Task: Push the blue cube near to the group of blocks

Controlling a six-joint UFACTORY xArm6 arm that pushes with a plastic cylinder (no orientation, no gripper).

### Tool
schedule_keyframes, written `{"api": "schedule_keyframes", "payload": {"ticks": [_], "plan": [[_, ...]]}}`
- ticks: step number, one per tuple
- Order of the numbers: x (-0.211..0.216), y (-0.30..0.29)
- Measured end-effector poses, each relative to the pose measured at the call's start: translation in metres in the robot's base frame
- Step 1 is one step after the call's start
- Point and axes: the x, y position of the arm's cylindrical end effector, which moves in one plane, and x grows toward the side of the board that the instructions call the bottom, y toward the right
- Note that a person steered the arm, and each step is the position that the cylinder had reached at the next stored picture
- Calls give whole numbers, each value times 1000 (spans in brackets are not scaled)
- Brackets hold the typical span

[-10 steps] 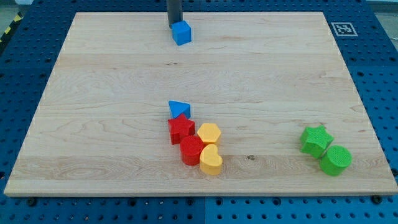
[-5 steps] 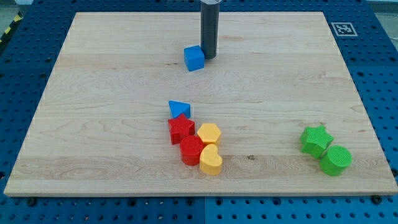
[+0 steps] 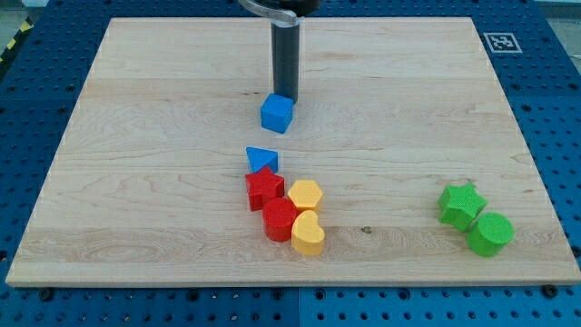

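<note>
The blue cube (image 3: 277,113) sits on the wooden board (image 3: 136,136), a little above the group of blocks. My tip (image 3: 286,95) is at the cube's upper right edge, touching or almost touching it. The group lies below: a blue triangle (image 3: 261,159), a red star (image 3: 264,189), a red cylinder (image 3: 280,220), a yellow hexagon (image 3: 306,194) and a yellow heart (image 3: 308,234), packed together. A short gap separates the cube from the blue triangle.
A green star (image 3: 461,203) and a green cylinder (image 3: 490,233) sit together at the view's lower right. A marker tag (image 3: 500,42) is just right of the board's top right corner.
My tip and the blue cube have moved down the view from the board's top edge toward the group. The other blocks have not moved.
</note>
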Motion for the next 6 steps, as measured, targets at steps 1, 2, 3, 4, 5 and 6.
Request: {"api": "schedule_keyframes", "payload": {"ticks": [1, 2, 3, 4, 5, 6], "plan": [[4, -9], [26, -9], [44, -9], [57, -9], [73, -9], [89, -9]]}}
